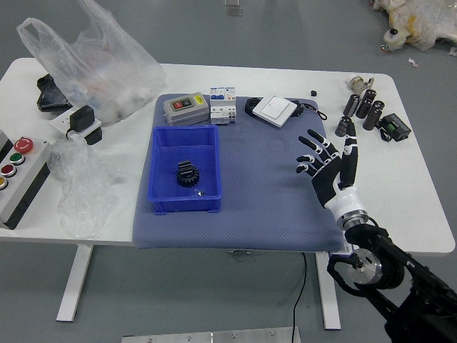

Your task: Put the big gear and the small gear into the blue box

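Black gear (pixel 188 174) left of right hand (pixel 326 161)

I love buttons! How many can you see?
6: on the left-hand box, a big red button, then a green one, a dark red one and a yellow one, plus a red and a green one on the grey box behind the blue box. The picture's edge may hide more.

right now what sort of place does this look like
Probably a robotics lab or test bench: a push-button control box, a blue box holding a gear, and a humanoid's hand.

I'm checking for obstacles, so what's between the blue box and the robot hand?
In the head view, just bare mat between the blue box and the open robot hand.
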Controlling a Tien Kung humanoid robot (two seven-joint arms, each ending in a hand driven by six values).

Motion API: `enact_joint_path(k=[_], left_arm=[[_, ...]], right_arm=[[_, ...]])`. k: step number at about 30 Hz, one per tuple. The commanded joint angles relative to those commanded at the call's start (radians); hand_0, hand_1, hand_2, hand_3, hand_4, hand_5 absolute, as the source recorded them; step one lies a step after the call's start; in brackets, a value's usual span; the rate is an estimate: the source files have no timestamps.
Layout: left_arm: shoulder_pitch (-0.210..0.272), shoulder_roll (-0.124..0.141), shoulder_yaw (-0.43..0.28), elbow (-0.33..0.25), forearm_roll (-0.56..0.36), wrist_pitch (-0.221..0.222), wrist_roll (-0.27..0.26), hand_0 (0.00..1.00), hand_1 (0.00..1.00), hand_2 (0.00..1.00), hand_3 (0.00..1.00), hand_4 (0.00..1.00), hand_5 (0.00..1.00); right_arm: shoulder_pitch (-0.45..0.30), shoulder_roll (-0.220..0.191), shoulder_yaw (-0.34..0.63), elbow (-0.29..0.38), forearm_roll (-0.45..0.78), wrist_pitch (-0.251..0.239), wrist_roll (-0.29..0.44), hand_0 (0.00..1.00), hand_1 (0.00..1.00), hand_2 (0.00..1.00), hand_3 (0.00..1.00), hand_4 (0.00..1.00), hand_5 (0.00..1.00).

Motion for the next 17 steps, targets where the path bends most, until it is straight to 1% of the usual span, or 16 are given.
enact_joint_path(k=[1,2,7,8,13,14,17], left_arm=[[0.0,0.0,0.0,0.0,-0.001,0.0,0.0,0.64,0.613,0.601,0.65,0.639,0.315],[0.0,0.0,0.0,0.0,0.0,0.0,0.0,0.639,0.614,0.601,0.649,0.638,0.315],[0.0,0.0,-0.002,0.0,0.001,0.0,0.001,0.639,0.614,0.601,0.649,0.638,0.315],[-0.001,0.0,-0.002,0.0,0.0,0.0,0.001,0.639,0.614,0.601,0.649,0.638,0.314],[-0.001,-0.001,-0.001,0.0,-0.002,0.0,0.0,0.639,0.614,0.601,0.649,0.638,0.314],[-0.001,-0.001,-0.001,0.0,-0.001,0.0,0.001,0.639,0.614,0.601,0.649,0.638,0.315],[0.0,-0.002,-0.001,0.0,-0.002,0.0,0.001,0.639,0.614,0.601,0.649,0.638,0.315]], right_arm=[[0.0,0.0,0.0,0.0,0.003,0.0,-0.002,0.253,0.297,0.5,0.684,0.998,0.998],[0.0,0.0,0.0,-0.001,0.005,-0.001,-0.005,0.497,0.546,0.605,0.699,0.998,0.998],[0.0,0.001,0.001,-0.002,0.01,-0.004,-0.013,0.497,0.546,0.605,0.699,0.998,0.998],[0.0,0.001,0.001,-0.002,0.007,-0.006,-0.013,0.657,0.702,0.707,0.721,0.998,0.998],[0.001,0.002,0.001,0.0,-0.008,-0.013,-0.013,0.657,0.702,0.707,0.721,0.998,0.998],[0.001,0.002,0.001,0.0,-0.009,-0.013,-0.013,0.704,0.744,0.735,0.734,0.998,0.998],[0.0,0.003,0.002,0.0,-0.008,-0.014,-0.012,0.704,0.744,0.735,0.734,0.998,0.998]])
